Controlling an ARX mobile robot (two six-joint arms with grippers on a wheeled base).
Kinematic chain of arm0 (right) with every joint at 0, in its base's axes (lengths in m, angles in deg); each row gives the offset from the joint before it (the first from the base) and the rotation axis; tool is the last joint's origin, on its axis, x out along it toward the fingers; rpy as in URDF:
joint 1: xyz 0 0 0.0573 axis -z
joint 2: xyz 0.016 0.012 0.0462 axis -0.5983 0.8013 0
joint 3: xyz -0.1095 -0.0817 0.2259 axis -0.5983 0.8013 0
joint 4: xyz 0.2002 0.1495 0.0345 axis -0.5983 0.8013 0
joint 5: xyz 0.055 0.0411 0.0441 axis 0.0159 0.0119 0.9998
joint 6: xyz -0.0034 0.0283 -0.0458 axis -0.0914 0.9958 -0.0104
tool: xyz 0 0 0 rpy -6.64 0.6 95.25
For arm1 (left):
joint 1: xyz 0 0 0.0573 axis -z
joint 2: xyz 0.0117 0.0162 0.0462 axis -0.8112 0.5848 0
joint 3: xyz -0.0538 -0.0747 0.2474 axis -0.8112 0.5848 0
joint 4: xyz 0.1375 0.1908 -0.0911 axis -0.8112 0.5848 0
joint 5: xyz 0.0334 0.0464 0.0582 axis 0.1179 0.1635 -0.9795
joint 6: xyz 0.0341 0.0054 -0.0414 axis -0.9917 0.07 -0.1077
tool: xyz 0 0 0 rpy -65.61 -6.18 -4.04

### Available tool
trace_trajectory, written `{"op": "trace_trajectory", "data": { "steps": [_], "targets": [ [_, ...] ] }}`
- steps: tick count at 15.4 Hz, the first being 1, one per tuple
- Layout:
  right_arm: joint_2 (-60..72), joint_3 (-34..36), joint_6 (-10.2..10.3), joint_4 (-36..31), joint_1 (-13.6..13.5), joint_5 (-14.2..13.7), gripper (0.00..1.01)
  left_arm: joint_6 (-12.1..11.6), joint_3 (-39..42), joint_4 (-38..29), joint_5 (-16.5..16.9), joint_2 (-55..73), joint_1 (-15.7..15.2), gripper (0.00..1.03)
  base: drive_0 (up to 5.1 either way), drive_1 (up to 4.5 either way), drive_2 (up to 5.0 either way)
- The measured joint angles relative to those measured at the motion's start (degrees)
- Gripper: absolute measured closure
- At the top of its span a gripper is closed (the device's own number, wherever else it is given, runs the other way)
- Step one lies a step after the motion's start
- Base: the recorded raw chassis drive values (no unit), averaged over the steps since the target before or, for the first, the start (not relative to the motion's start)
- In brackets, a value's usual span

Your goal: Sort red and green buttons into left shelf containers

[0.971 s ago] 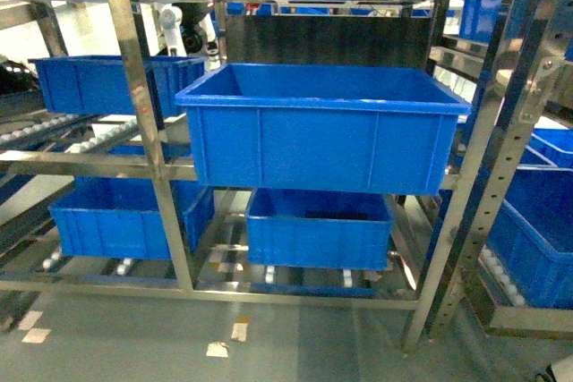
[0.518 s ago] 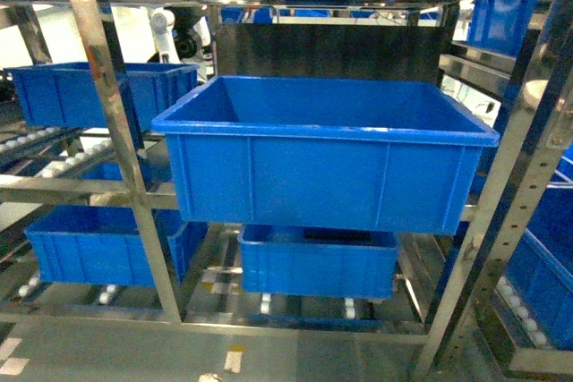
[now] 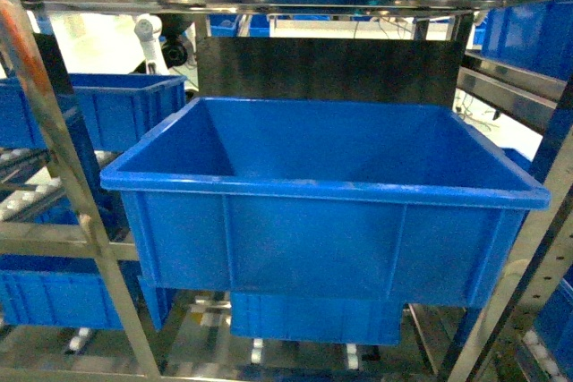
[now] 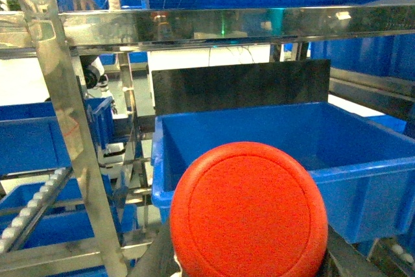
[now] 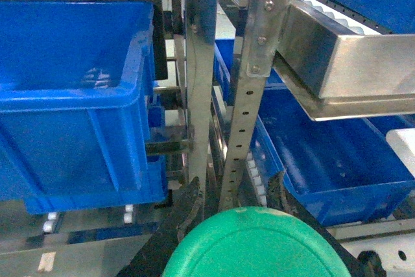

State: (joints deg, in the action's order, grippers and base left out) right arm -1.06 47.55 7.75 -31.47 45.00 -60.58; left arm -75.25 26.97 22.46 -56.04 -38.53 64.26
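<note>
A red button (image 4: 249,215) fills the bottom of the left wrist view, cap toward the camera. My left gripper (image 4: 249,254) is shut on it, and only dark finger edges show beside the cap. It hangs just before the rim of a large blue bin (image 4: 363,170). A green button (image 5: 256,248) sits in my right gripper (image 5: 235,189), whose black fingers (image 5: 188,209) close on either side of it. The same bin (image 3: 322,194) stands empty at the centre of the head view. Further blue bins (image 3: 112,105) sit on the left shelf. Neither gripper shows in the head view.
Steel shelf uprights stand close: one at the left (image 3: 63,176), one perforated post (image 5: 249,95) directly ahead of the right gripper. A black panel (image 3: 331,69) backs the centre bin. More blue bins lie lower (image 3: 313,319) and to the right (image 5: 331,154), on roller tracks.
The head view has closed in on the rack. The centre bin has grown and now fills most of the frame, and the floor has dropped out of view.
</note>
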Motion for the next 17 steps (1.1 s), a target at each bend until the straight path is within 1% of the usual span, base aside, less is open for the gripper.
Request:
{"op": "trace_trajectory", "data": {
  "steps": [3, 9, 11, 13, 17],
  "targets": [
    [0.0, 0.0, 0.0, 0.11, 0.0, 0.0, 0.75, 0.0, 0.0, -0.02, -0.02, 0.04, 0.0, 0.79, 0.1, 2.7, -2.5],
    [0.24, 0.0, 0.0, 0.09, 0.0, 0.02, 0.75, 0.0, 0.0, -0.02, -0.02, 0.15, 0.0, 0.79, 0.0, 0.0, 0.0],
    [0.04, 0.0, 0.0, 0.02, 0.0, 0.02, 0.75, 0.0, 0.0, -0.11, 0.0, -0.07, 0.0, 0.79, 0.1, 4.25, -4.0],
    [0.02, 0.0, 0.0, 0.09, 0.0, 0.02, 0.75, 0.0, 0.0, 0.0, -0.02, 0.13, 0.0, 0.79, 0.1, 1.94, -1.7],
    [0.2, 0.0, 0.0, 0.13, 0.0, 0.02, 0.75, 0.0, 0.0, -0.04, -0.02, 0.15, 0.0, 0.79, 0.0, 0.0, 0.0]
  ]
}}
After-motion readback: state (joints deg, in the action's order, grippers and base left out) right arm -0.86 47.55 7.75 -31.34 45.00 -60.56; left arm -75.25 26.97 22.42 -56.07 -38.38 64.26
